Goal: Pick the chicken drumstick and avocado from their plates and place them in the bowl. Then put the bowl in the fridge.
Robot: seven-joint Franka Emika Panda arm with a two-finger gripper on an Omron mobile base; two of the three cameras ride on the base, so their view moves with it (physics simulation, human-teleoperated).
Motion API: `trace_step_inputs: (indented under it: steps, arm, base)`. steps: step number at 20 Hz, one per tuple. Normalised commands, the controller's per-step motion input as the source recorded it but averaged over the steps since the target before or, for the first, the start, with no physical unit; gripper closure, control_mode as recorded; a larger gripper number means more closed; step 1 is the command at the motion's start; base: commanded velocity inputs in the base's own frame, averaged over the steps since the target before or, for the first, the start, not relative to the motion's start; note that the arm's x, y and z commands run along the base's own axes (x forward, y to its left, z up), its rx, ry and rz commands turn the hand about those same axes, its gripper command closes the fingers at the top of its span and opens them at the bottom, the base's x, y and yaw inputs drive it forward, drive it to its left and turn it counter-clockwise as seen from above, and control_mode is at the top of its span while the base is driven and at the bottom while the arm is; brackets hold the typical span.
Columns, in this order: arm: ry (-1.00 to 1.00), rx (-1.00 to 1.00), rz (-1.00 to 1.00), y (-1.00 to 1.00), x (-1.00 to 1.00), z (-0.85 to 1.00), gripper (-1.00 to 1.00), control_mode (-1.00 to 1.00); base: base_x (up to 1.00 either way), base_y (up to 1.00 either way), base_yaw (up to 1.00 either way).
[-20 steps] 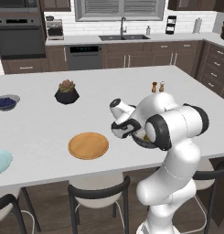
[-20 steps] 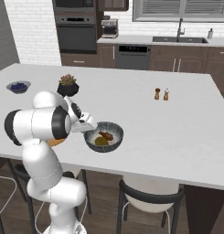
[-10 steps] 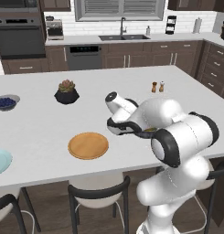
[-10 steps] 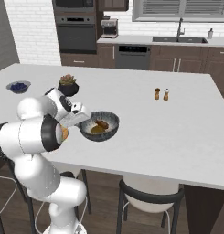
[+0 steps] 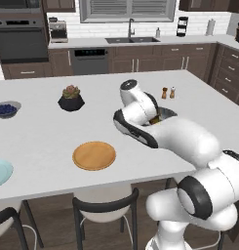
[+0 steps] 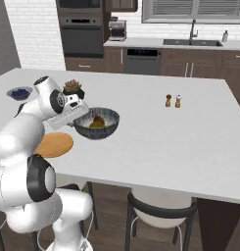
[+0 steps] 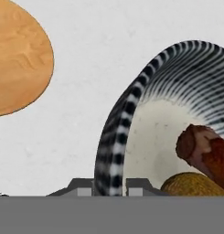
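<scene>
Gripper [image 7: 109,183] pinched shut on rim of dark speckled ceramic bowl [image 6: 97,123]; you risk tilt, spilling reddish-brown drumstick [image 7: 205,153], olive avocado [image 7: 193,185] inside bowl

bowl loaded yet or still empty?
Loaded. The bowl holds the chicken drumstick and avocado; the hand view shows both against its pale inside.

open counter around bowl [image 6: 97,123], tan plate [image 6: 54,144] near, shakers [image 6: 173,101] well away
</scene>
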Motion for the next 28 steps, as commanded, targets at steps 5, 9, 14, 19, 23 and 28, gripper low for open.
trace_step_inputs:
  steps: [5, 9, 14, 19, 23, 28]
  arm:
    - [-0.07, 0.04, 0.51, -0.02, -1.0, 0.89, 1.0, -1.0]
    - [-0.01, 0.12, 0.66, -0.22, -0.78, 0.67, 1.0, -1.0]
    - [-0.01, -0.02, 0.74, -0.41, -0.52, 0.49, 1.0, -1.0]
    - [0.04, -0.18, 0.59, -0.62, -0.52, 0.43, 1.0, -1.0]
    - [-0.02, -0.21, 0.29, -0.06, -0.97, 0.07, 1.0, -1.0]
    - [-0.07, 0.01, -0.15, 0.06, -1.0, 0.0, 1.0, -1.0]
  base:
    - [0.0, 0.0, 0.0]
    - [0.0, 0.0, 0.0]
    - [0.0, 0.0, 0.0]
    - [0.0, 0.0, 0.0]
    - [0.0, 0.0, 0.0]
    - [0.0, 0.0, 0.0]
